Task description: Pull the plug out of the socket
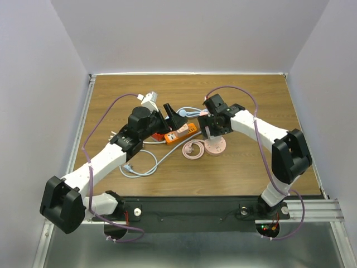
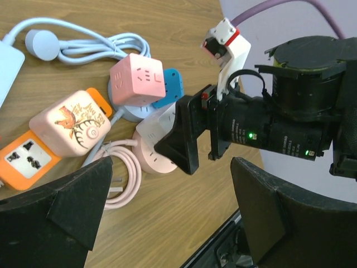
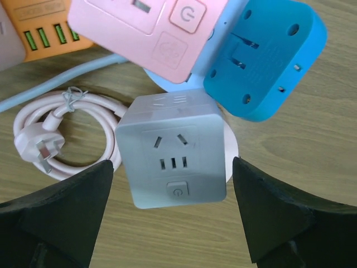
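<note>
- Now the right gripper [image 3: 172, 162] hangs over the white cube [image 3: 174, 151], fingers spread wide on either side and clear of it.
- The blue plug [image 3: 262, 61] sits at 1 o'clock from that cube, butted against the pink cube's [image 3: 150, 28] side.
- The pink cube lies at 12 o'clock and the orange strip [image 3: 50, 39] at 10 o'clock.
- A coiled cord [image 3: 61, 139] lies at 9 o'clock on the table [image 3: 295, 167].
- The left gripper [image 2: 172, 162] is spread wide, holding nothing, with the right gripper at its 2 o'clock.
</note>
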`<state>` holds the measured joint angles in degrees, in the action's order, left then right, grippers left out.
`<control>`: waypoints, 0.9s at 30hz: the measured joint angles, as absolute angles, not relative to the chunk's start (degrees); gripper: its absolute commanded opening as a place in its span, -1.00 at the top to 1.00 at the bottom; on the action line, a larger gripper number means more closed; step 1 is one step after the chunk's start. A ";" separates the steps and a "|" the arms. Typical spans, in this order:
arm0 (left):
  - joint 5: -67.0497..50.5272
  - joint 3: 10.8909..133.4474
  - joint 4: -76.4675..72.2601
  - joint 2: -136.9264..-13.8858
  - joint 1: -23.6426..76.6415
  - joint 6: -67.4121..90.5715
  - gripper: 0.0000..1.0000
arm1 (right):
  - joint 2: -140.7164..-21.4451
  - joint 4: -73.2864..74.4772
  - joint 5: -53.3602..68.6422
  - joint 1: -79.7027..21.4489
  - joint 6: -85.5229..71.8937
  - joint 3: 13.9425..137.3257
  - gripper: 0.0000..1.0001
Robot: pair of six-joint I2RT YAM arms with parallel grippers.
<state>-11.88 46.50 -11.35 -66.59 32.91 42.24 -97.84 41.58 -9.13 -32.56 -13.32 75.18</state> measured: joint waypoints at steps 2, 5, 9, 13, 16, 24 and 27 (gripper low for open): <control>-11.97 46.46 -10.79 -67.02 33.32 42.44 -0.91 | -98.13 41.54 -10.11 -32.53 -13.50 75.18 -0.24; -11.97 46.46 -10.48 -68.31 34.33 42.50 -0.87 | -98.30 41.52 -10.98 -32.53 -15.00 75.16 0.39; -11.97 46.46 -9.72 -70.96 36.95 42.48 -0.85 | -97.76 40.18 -11.18 -32.56 -17.74 73.93 0.58; -12.05 46.94 -8.56 -74.41 40.27 42.24 -0.75 | -95.57 38.87 -11.18 -32.56 -21.32 71.11 0.86; -12.40 49.23 -6.92 -78.98 43.94 41.50 -0.63 | -94.24 39.97 -10.46 -32.53 -24.62 70.15 0.95; -11.60 58.89 -3.05 -94.11 54.81 40.12 1.00 | -92.66 44.60 -6.81 -32.42 -31.33 69.58 0.99; -10.85 59.22 -1.85 -96.38 56.45 40.03 1.00 | -92.49 45.30 -6.48 -32.42 -32.51 69.58 0.99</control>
